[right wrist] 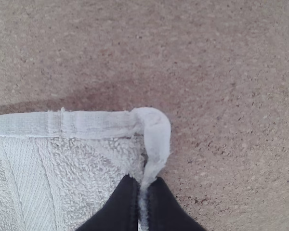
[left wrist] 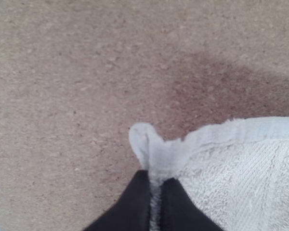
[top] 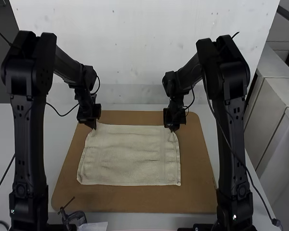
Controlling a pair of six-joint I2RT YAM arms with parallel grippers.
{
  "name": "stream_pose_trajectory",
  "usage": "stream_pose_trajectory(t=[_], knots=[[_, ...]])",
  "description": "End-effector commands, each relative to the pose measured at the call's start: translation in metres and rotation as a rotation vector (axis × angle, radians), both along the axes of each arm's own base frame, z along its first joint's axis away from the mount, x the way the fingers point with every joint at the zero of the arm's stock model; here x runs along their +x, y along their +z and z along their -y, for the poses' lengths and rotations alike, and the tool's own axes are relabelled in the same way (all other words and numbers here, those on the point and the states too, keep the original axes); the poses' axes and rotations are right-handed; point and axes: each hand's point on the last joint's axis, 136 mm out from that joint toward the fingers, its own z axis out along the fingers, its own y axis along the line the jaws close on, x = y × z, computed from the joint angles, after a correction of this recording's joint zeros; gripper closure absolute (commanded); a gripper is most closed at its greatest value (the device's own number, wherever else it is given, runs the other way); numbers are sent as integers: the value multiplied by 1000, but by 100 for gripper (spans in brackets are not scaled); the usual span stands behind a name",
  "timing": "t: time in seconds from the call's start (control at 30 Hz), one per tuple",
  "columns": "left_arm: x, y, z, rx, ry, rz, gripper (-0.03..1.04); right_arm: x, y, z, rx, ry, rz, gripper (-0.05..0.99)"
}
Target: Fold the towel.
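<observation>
Brown board [top: 135, 202] right in front of you, operator, its corners rounded, laid on the white table [top: 65, 127] between your two black arms. And there's your towel [top: 132, 156], cream and spread out on that board, nearer its far edge than its near one, with a broad strip of brown between the near hem and you! Your left gripper [top: 93, 126] has the far left corner pinched; your right gripper [top: 172, 129] has the far right one, so you've got both ends of the far edge at once.

Over to the left wrist view: your left gripper [left wrist: 155, 202] is clamped on the corner, a white tip of hem poking out past the fingers, and a soft shadow falls on the speckled board beside the edge. Now the right wrist view: your right gripper [right wrist: 143, 204] is closed on its own corner, the hem bending over just ahead of the fingers and a smooth woven band running through the rough pile.

Round the surface, you have a dark clamp [top: 76, 219] at the table's near side, left of centre, a pale sheet [top: 95, 226] just beside it, and a black cable [top: 253, 180] looping down outside your right arm [top: 231, 139].
</observation>
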Motion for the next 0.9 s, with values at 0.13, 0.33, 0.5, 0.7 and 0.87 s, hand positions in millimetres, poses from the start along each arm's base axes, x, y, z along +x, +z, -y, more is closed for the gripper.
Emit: stream_pose_trajectory(t=[0.13,0.33,0.5,0.7,0.87], knots=[[8,62,1,-30,63,137,100,47,83,-7,24,-24,220,92],[14,104,3,-62,100,235,100,53,117,-11,53,-38,309,92],[6,112,8,-67,91,250,100,47,133,-8,66,-37,342,92],[-31,93,14,-59,60,202,100,18,123,-8,57,-5,317,92],[-60,81,14,-34,40,175,100,-9,104,-6,35,32,282,92]])
